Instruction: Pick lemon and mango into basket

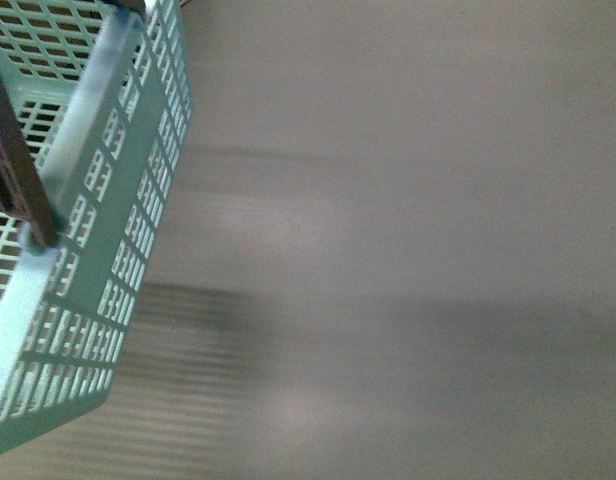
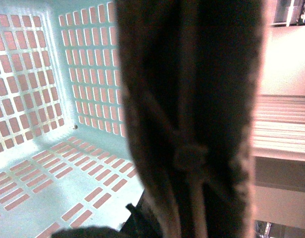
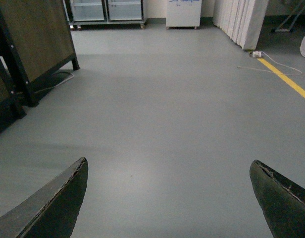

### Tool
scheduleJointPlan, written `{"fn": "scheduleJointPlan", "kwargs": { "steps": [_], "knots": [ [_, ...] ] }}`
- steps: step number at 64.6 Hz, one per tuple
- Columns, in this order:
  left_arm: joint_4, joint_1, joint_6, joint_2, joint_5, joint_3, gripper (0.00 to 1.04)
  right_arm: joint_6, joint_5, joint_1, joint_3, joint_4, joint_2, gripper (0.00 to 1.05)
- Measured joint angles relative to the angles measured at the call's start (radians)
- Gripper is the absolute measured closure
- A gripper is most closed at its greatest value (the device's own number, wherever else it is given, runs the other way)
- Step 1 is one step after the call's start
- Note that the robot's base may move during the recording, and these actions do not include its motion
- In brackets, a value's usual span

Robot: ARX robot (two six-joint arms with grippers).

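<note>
Teal slotted basket point(image 1: 118, 230), brown handle point(image 2: 192, 99); right end effector point(image 3: 168, 161) wide, left end effector point(image 2: 137, 223) unclear.

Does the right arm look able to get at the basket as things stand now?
Probably not directly. The right gripper, open, faces bare floor with no basket in its view; the basket sits far to the robot's left.

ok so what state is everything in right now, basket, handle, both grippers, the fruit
basket: tilted in the front view, no fruit in the part of its inside that shows
handle: close in front of the left wrist camera, zip tie round it
right gripper: open, nothing between its fingers, bare floor beyond
left gripper: cannot tell whether open or shut
lemon, mango: not in view
</note>
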Motion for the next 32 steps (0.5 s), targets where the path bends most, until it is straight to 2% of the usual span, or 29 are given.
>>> {"fn": "scheduleJointPlan", "kwargs": {
  "steps": [32],
  "knots": [
    [-0.005,-0.009,0.000,-0.018,-0.005,0.011,1.00,0.000,0.000,0.000,0.000,0.000,0.000,0.09]
  ]
}}
